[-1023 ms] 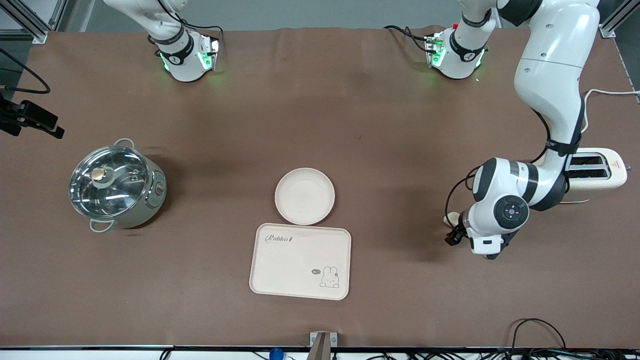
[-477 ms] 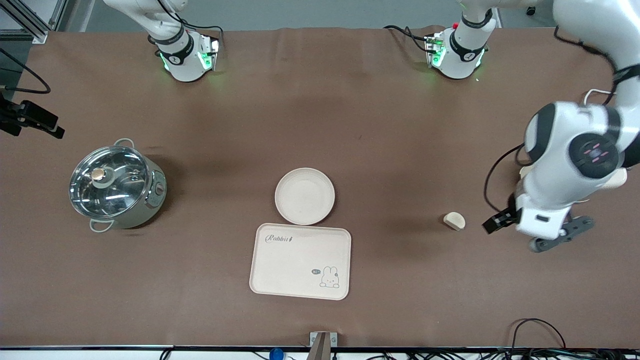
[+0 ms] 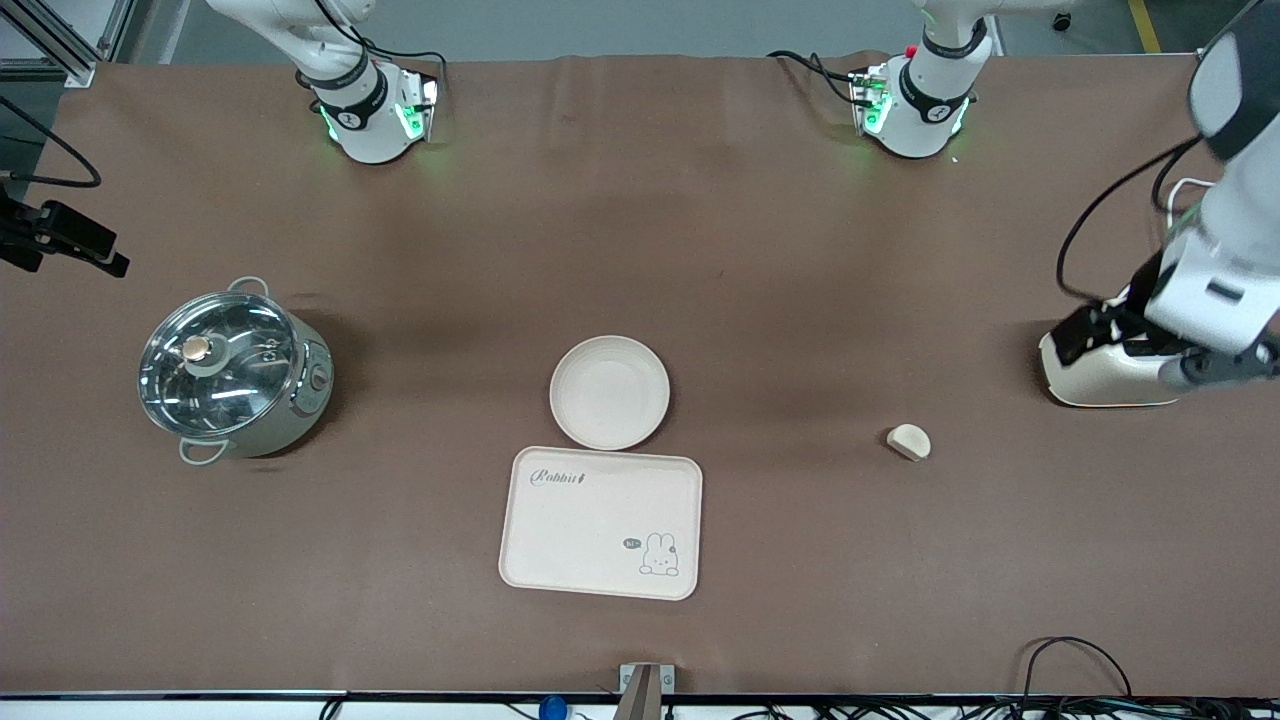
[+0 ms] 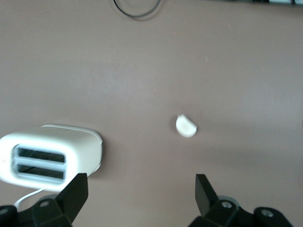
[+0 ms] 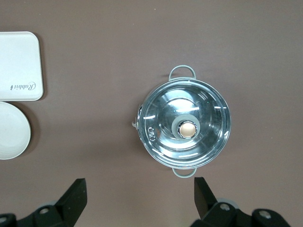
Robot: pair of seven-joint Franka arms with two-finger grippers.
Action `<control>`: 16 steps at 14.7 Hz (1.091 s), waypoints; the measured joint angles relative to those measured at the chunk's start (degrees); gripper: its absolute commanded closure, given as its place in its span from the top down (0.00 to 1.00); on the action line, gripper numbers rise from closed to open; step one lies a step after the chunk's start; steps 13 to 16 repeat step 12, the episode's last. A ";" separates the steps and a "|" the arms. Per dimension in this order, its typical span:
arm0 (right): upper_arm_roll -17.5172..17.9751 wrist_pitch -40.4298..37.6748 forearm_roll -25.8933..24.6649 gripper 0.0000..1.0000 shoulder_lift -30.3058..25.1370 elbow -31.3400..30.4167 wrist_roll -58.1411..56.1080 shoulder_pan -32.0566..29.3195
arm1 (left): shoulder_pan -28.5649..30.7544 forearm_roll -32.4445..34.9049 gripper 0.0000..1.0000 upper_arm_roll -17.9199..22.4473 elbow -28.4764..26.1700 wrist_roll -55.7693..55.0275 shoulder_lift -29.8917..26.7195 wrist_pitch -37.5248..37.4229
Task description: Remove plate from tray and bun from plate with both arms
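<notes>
Left end effector (image 4: 141, 189) higher, over toaster (image 3: 1095, 375)

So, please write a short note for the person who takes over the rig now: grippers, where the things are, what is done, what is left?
Left gripper: open, empty, up over the toaster.
Right gripper: open, empty, above the lidded pot, waiting.
Plate: on the table, touching the tray's edge farther from the front camera; empty.
Bun: on the table, toward the left arm's end.
Done: plate off tray, bun off plate.
Left: nothing visible; only park the arms.

Round cream plate (image 3: 609, 391) on table, touching tray (image 3: 601, 522); bun (image 3: 909, 441) toward left arm's end.
</notes>
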 measured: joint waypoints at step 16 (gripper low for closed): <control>0.00 -0.05 0.00 1.00 0.01 -0.10 0.00 -0.01 | -0.29 -6.96 1.00 0.10 -4.76 7.65 -12.89 -12.43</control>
